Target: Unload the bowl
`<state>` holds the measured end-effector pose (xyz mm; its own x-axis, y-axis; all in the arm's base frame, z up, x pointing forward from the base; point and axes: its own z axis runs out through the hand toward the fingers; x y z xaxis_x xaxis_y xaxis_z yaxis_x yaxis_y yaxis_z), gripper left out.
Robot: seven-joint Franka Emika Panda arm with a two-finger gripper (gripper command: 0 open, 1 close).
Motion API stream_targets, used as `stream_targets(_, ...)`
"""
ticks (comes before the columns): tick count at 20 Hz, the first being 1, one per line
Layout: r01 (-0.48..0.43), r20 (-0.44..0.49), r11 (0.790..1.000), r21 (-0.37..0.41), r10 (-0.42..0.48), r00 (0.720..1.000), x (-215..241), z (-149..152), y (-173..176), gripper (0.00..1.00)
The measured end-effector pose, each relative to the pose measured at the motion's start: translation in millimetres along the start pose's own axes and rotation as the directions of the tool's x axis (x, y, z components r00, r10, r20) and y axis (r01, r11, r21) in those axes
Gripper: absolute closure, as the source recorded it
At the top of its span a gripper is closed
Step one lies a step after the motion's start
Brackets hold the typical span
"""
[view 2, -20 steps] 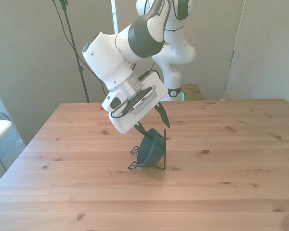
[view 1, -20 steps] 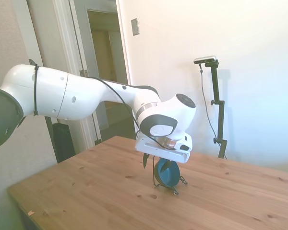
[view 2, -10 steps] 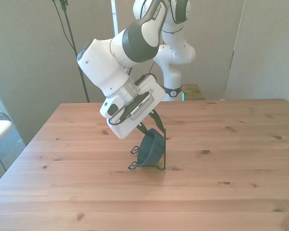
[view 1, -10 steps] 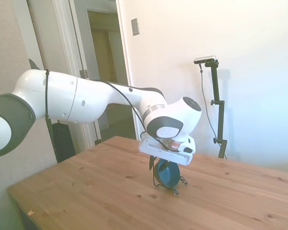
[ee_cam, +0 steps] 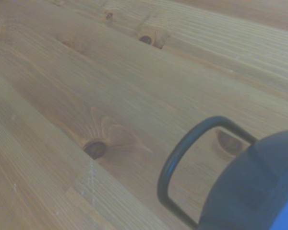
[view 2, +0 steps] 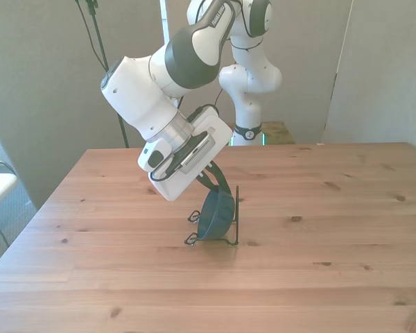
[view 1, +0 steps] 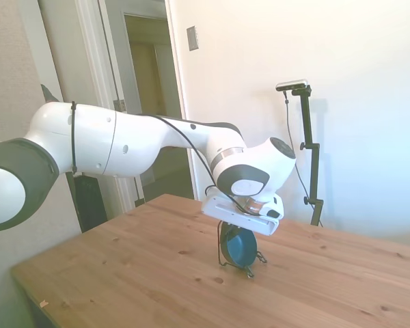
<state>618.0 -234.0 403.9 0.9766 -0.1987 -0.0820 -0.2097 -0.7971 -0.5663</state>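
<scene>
The dark teal bowl (view 2: 217, 214) stands on its edge in a thin black wire stand (view 2: 236, 216) near the middle of the wooden table (view 2: 333, 277). My gripper (view 2: 216, 184) reaches down at a slant from the front view's left, and its dark fingers have closed together on the bowl's upper rim. In the side view the bowl (view 1: 240, 249) sits just below the white hand, which hides the fingers. The wrist view shows a blurred part of the bowl (ee_cam: 259, 191) and a loop of the stand (ee_cam: 180, 153) over the wood.
The stand's small wire feet (view 2: 192, 239) rest on the table toward the front view's left. Bare wood surrounds the stand on all sides. Behind the table's far edge stands the robot's base (view 2: 246, 132).
The fingers, spread wide a second ago, have drawn together at the bowl's upper rim. The hand has shifted slightly toward the front view's left. The bowl stays in the stand.
</scene>
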Motion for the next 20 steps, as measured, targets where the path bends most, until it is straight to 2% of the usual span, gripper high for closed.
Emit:
stream_targets(4,0.006,-0.011,1.0,0.024,-0.006,1.0,0.7,-6.4,-6.4,1.0)
stream_targets(10,0.021,-0.037,0.999,0.031,-0.02,0.999,-11.0,-32.1,-20.4,1.0)
stream_targets(14,0.002,-0.09,1.0,0.014,0.0,0.996,-42.4,-47.3,-29.7,1.0)
stream_targets(20,-0.06,-0.174,0.995,-0.074,0.046,0.984,-113.2,-50.9,-47.9,1.0)
